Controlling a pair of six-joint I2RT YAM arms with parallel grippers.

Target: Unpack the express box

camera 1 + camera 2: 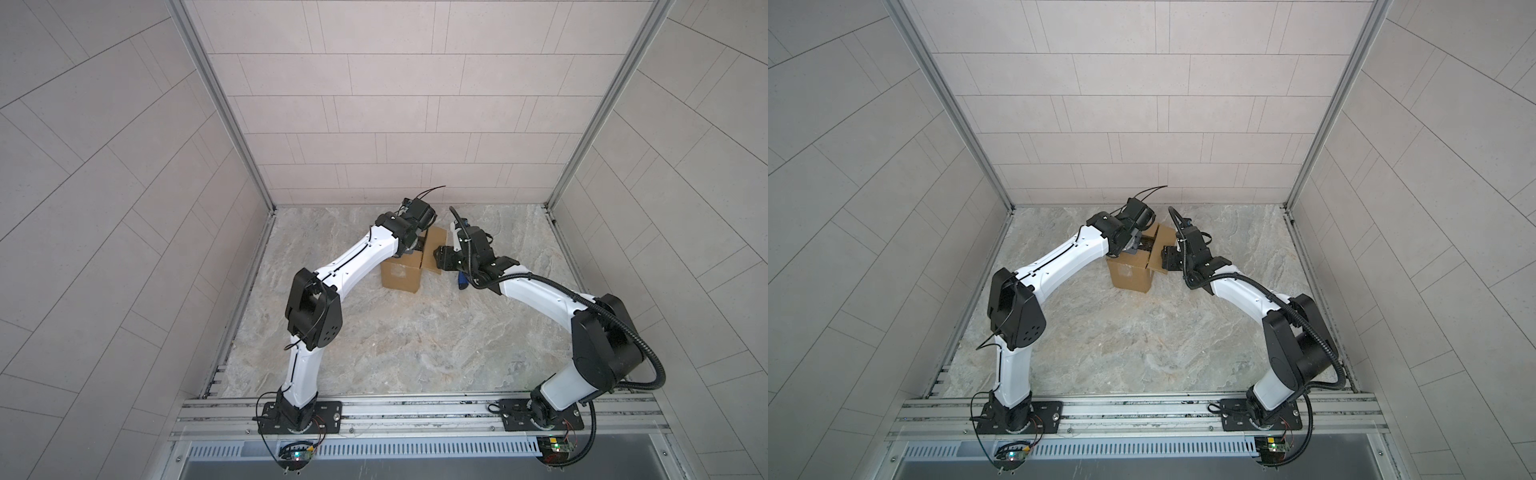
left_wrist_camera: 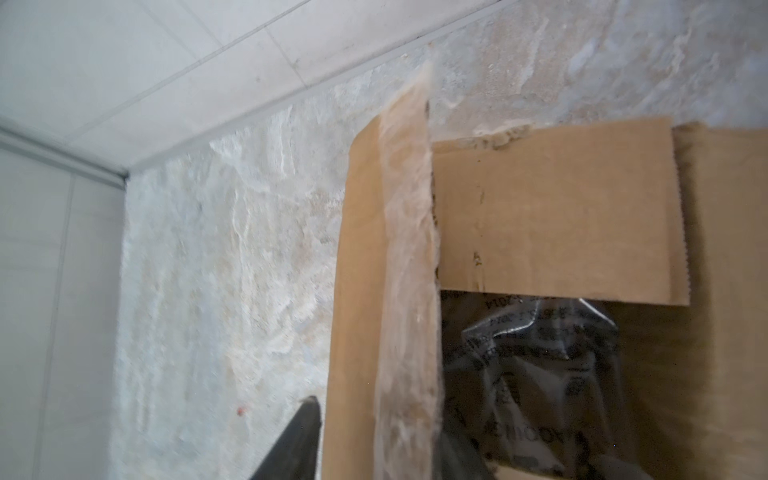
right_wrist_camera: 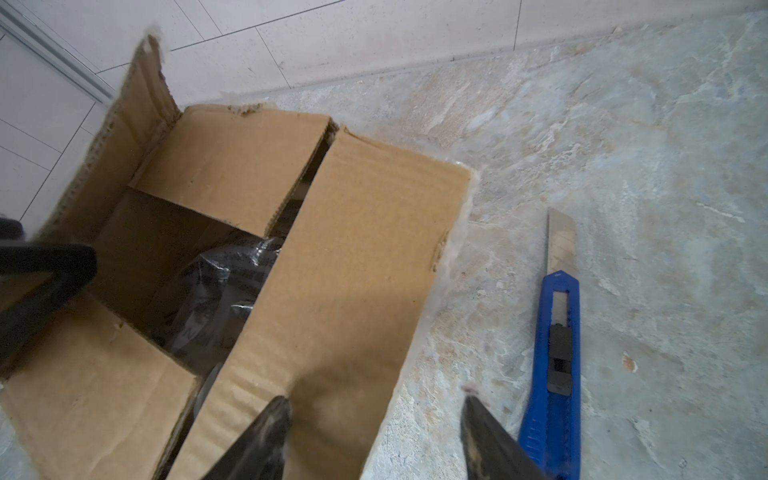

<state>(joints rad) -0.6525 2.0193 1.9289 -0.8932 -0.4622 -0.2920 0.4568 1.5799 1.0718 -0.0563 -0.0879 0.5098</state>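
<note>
Left wrist view puts the left pincer [image 2: 376, 424] around the taped flap [image 2: 399, 249] of the express box [image 2: 561, 216]. 1 finger is outside the flap and the other inside, but I cannot tell whether they already press on the cardboard. Right wrist view shows the right pincer [image 3: 376, 400] with jaws apart and holding nothing, 1 finger over the opposite flap [image 3: 365, 249] and the other over the bare bench [image 3: 623, 166].

The box stands upright near the back of the bench, between the 2 arms. Its seam is open, and 2 inner flaps half cover a black plastic packet [image 3: 216, 299]. A blue knife [image 3: 559, 353] lies beside the box.

I judge the step in hand to be spreading the flaps. The next move calls for a firm hold on the taped flap, folding it outward, then clearing the inner flaps to reach the packet.
</note>
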